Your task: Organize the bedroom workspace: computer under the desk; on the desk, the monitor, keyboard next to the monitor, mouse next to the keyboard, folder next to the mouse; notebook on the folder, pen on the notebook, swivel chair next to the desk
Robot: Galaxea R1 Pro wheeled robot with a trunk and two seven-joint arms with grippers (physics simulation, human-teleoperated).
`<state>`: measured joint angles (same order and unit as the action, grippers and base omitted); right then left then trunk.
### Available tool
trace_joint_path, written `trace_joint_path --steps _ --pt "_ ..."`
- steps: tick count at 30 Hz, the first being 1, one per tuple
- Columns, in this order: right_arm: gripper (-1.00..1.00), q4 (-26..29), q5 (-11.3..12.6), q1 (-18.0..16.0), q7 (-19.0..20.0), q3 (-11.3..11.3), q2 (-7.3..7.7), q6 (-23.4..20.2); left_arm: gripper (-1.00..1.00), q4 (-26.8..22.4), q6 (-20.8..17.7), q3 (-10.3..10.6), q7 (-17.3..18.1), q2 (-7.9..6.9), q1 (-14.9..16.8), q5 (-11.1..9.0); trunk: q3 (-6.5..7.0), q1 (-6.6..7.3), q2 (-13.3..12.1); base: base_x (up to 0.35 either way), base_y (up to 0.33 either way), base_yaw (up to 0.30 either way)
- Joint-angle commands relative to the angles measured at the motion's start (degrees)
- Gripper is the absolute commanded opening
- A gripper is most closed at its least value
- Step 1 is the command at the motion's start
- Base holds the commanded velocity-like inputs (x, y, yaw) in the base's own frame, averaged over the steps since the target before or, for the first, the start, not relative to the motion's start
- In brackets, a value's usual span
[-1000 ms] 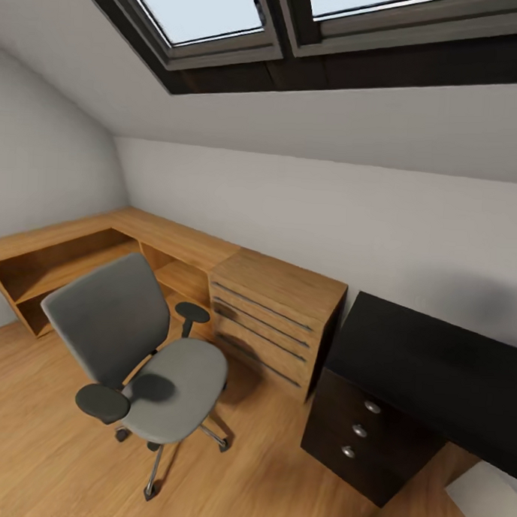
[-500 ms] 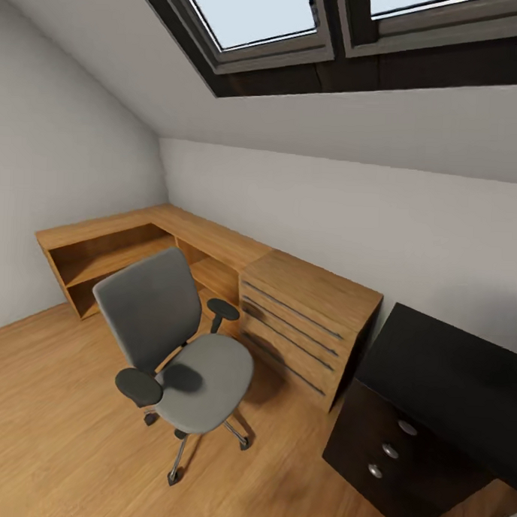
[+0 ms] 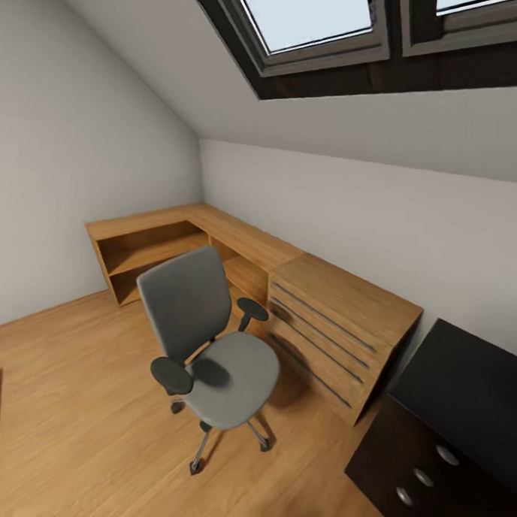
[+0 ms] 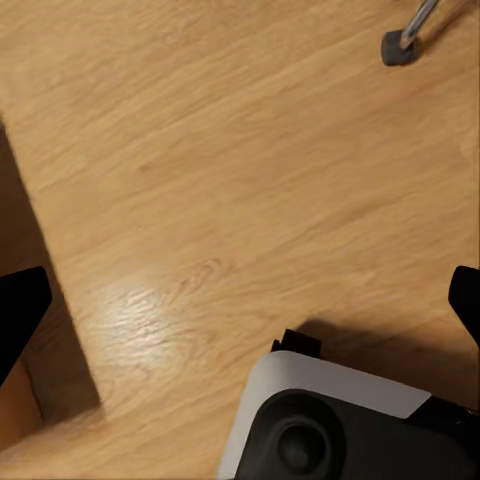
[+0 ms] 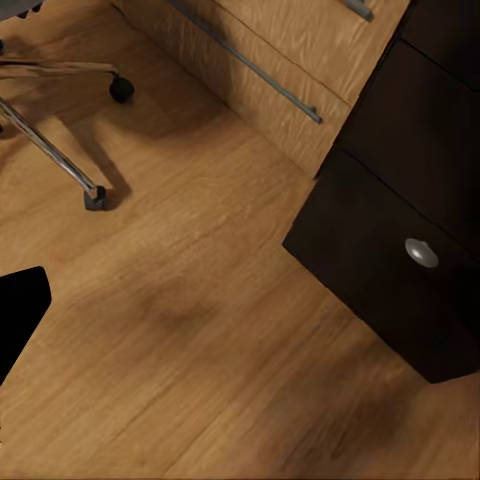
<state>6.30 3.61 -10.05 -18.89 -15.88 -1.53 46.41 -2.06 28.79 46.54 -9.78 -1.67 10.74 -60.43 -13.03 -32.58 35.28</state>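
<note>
The swivel chair [image 3: 210, 339] stands on the wood floor in front of the low light-wood cabinets; its grey seat is bare. Its chrome legs [image 5: 60, 160] and a castor [image 4: 400, 45] show in the wrist views. My left gripper [image 4: 240, 310] hangs open over the floor, with one black fingertip [image 4: 20, 310] at each side of the picture. My right gripper [image 5: 240, 320] is also open above the floor, and only one finger [image 5: 20, 310] of it shows. The folder, notebook, pen, keyboard, mouse, monitor and computer are out of view.
A black-topped unit [image 3: 463, 388] with knobbed drawers [image 5: 400, 250] stands at the right; I cannot tell whether it is the desk. Light-wood drawers [image 3: 338, 330] and an L-shaped shelf [image 3: 154, 239] line the wall under skylights. My base [image 4: 340, 420] is on the floor.
The head camera has turned left, so the whole picture has slid right. The chair keeps its place beside the wood drawers.
</note>
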Motion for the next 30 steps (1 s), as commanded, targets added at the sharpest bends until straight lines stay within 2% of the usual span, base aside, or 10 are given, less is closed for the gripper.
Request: trace_joint_path --steps 1,4,9,13,15,17,19,24,27,30 --pt "1.00 0.0 0.3 0.0 -0.2 -0.5 0.27 0.2 1.00 -0.1 2.6 0.5 -0.6 -0.02 -0.2 0.0 -0.09 -0.01 0.1 0.000 0.000 0.282" --pt "1.00 -0.1 0.3 -0.1 -0.2 -0.6 0.59 0.5 1.00 -0.1 8.8 0.5 -0.6 0.04 -1.5 0.0 -0.09 -0.01 0.1 0.000 0.000 0.281" --pt "1.00 -0.1 0.1 -0.1 -0.1 -0.7 0.53 1.1 1.00 -0.1 16.5 0.5 -0.9 0.97 -3.0 -0.1 -0.09 -0.01 0.1 0.000 0.000 0.281" --pt "1.00 -0.3 0.0 0.0 -0.1 -0.8 0.38 1.9 1.00 -0.1 20.4 0.5 -1.1 1.53 -3.3 -0.1 -0.09 -0.01 0.1 0.000 0.000 0.281" --pt "1.00 -1.1 0.0 0.0 -0.1 -0.9 0.27 2.7 1.00 -0.1 23.9 0.5 -1.2 2.40 -3.5 -0.1 -0.09 -0.01 0.1 0.000 0.000 0.281" --pt "1.00 -1.8 -0.1 0.0 0.0 -0.9 0.17 3.3 1.00 -0.1 25.5 0.4 -1.3 3.04 -3.7 -0.2 -0.09 -0.01 0.1 0.000 0.000 0.281" --pt "1.00 -2.3 0.0 -0.1 0.0 -1.0 -0.14 3.7 1.00 -0.1 26.7 0.4 -1.3 3.54 -3.9 -0.2 -0.09 -0.01 0.1 0.000 0.000 0.282" --pt "1.00 -2.5 -0.1 0.0 0.0 -0.9 -1.18 3.9 1.00 0.4 26.8 0.3 -0.8 3.45 -4.0 -0.2 -0.09 -0.01 0.1 0.000 0.000 0.283" --pt "1.00 -2.8 -0.1 0.0 0.0 -1.0 -1.37 3.9 1.00 0.6 26.1 0.4 -0.7 3.47 -4.0 -0.2 -0.09 -0.01 0.1 0.000 0.000 0.284" --pt "1.00 -3.0 -0.1 0.0 0.0 -1.0 -1.44 3.9 1.00 0.7 23.6 0.3 -0.7 3.42 -4.1 -0.2 -0.09 -0.01 0.1 0.000 0.000 0.285"
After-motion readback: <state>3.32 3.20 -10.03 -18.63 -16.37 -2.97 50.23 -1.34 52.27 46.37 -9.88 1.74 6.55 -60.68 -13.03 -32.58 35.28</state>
